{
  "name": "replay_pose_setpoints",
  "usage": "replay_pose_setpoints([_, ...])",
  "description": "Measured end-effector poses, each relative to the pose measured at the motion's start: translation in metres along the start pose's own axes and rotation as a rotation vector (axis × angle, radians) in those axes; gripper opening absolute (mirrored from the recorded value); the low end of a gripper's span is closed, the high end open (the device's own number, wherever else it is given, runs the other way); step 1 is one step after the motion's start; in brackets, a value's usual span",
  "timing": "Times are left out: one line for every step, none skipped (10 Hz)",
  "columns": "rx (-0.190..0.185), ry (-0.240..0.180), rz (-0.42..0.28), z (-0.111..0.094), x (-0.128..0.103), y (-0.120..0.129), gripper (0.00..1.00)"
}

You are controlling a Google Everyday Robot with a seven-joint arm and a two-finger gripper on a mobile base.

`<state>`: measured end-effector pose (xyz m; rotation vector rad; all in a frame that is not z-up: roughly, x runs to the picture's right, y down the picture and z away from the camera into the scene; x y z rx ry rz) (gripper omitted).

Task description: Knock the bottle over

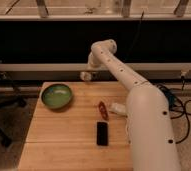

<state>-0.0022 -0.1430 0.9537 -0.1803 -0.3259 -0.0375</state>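
At the table's (pixel 64 135) far edge, twelve o'clock, the gripper (pixel 87 75) hangs away from the bottle (pixel 84 76); its grasp I cannot tell; the bottle looks light, tippy, best nudged near its cap.

The white plastic claw (pixel 86 75) hangs at the far edge of the pale, light-brown wooden tabletop (pixel 64 132), whose planks show faint lengthwise grain; it comes off a smooth, off-white robot arm (pixel 139 107). The round bowl (pixel 57 95) is green, darker at the rim. The small slim object (pixel 103 109) is red, the flat rectangular phone (pixel 102 133) plain black. 1 short cup (pixel 117 108) is white. The back wall (pixel 49 40) is dark, almost black.
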Motion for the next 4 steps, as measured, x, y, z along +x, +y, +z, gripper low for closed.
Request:
replay_pose_setpoints([-0.009, -0.002, -0.019, -0.002, -0.001, 0.003, 0.0])
replay_pose_setpoints([-0.014, -0.007, -0.038, -0.006, -0.009, 0.005, 0.0])
replay_pose_setpoints([-0.02, -0.007, -0.059, -0.009, -0.022, 0.011, 0.0])
replay_pose_setpoints([-0.019, -0.005, -0.063, -0.009, -0.03, 0.012, 0.0])
